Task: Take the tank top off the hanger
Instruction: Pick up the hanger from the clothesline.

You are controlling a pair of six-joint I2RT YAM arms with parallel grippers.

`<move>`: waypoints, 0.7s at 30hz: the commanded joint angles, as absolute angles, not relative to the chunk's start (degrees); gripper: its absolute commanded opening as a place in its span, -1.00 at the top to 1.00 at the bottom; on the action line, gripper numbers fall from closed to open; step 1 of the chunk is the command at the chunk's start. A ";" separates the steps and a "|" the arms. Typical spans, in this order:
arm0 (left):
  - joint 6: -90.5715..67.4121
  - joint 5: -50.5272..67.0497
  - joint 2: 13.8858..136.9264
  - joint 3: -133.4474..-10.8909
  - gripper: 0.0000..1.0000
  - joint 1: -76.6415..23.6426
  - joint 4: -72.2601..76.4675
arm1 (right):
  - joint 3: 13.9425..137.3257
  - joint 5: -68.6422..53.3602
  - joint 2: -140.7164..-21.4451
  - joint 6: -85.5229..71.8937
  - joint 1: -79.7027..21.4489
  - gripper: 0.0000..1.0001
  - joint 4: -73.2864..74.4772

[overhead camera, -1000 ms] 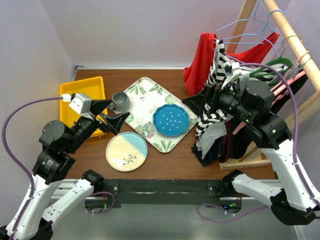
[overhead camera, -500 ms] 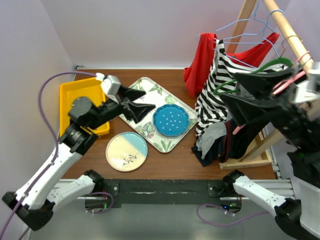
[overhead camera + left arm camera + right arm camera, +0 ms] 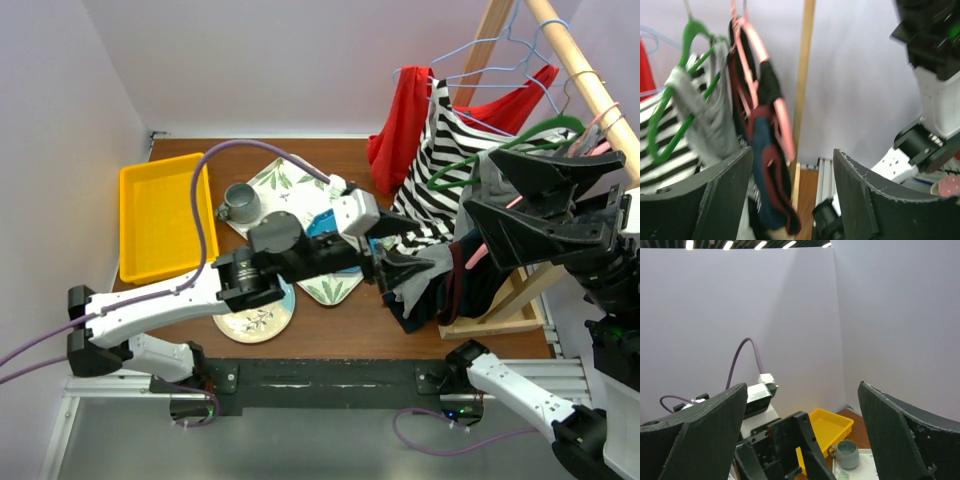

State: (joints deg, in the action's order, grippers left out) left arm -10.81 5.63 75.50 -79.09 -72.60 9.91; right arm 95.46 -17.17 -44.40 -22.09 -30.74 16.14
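Several tops hang on the wooden rack. A grey sleeveless top sits on a green hanger. Beside it a navy top with maroon edging hangs on a pink hanger. I cannot tell which of the two is the tank top. My left gripper reaches across the table to the clothes' lower edge. It is open, and in the left wrist view the navy top hangs just ahead of its gap. My right gripper is held up in front of the rack, open and empty.
A red top and a black-and-white striped one hang further left on the rack. On the table are a yellow bin, a floral tray with a grey mug and blue plate, and a cream plate.
My left arm swung from the mug on the left across the table to the hanging clothes, its jaws narrowing a little. My right arm lifted away from the clothes toward the camera.
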 commanded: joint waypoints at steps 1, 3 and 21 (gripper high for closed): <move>-6.16 -2.35 80.15 -86.73 -0.38 -77.51 16.87 | 95.19 -13.89 -42.63 -22.33 -30.94 -0.91 15.47; -6.06 -3.86 83.31 -88.06 -0.33 -78.75 18.02 | 95.10 -12.75 -42.10 -22.41 -30.94 -0.91 15.56; -3.69 -10.28 100.28 -101.78 -0.15 -79.19 13.80 | 96.24 -10.28 -39.37 -23.03 -30.94 -0.87 15.99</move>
